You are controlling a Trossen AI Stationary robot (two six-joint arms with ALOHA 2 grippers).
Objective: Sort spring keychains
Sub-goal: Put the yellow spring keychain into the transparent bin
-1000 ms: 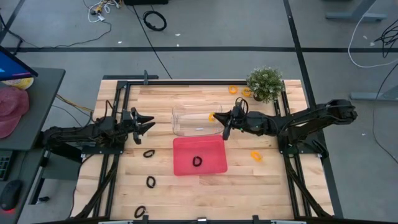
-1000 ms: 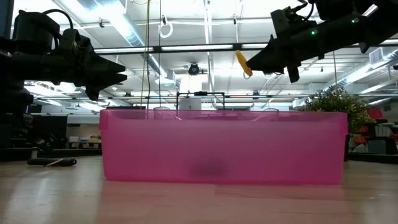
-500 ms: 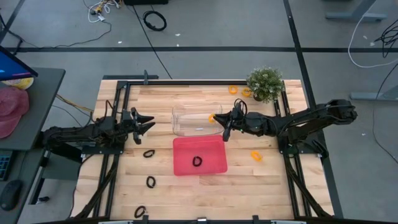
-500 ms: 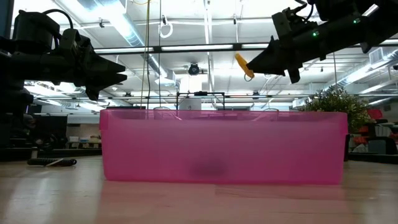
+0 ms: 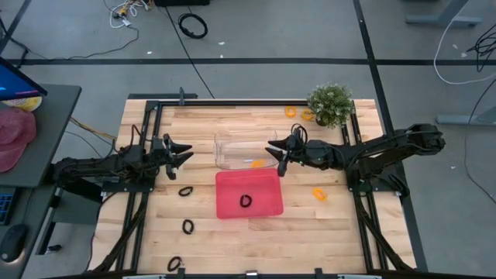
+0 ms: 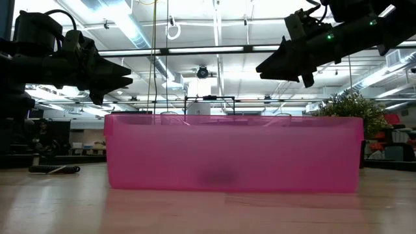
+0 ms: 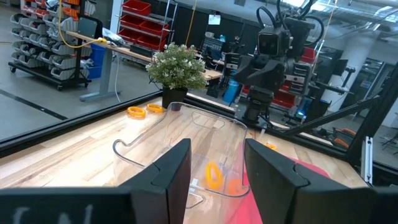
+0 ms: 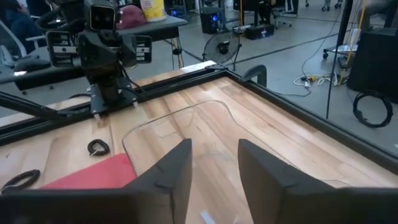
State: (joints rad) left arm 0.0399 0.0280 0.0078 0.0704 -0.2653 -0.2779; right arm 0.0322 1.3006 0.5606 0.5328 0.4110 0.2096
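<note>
My right gripper point(image 5: 273, 153) hovers open over the right end of the clear tray point(image 5: 242, 151), high above it in the low view point(image 6: 262, 67). One orange spring keychain point(image 5: 256, 163) lies inside that tray, also seen in the left wrist view point(image 7: 213, 175). The red tray point(image 5: 248, 194) holds one black keychain point(image 5: 246, 201). Three black keychains point(image 5: 185, 191) point(image 5: 187, 226) point(image 5: 175, 263) lie on the table's left half. Three orange ones lie on the wood, two near the plant point(image 5: 291, 111) point(image 5: 307, 116) and one right of the red tray point(image 5: 319, 194). My left gripper point(image 5: 182, 153) waits open, left of the clear tray.
A potted plant point(image 5: 331, 103) stands at the table's far right corner. A black frame point(image 5: 147, 139) runs along the table's sides. Bare wood lies near the front edge, right of the black keychains.
My right gripper has let go of the orange keychain it held above the clear tray's right end. The keychain has fallen and now lies inside the clear tray. Both arms have stayed in place.
</note>
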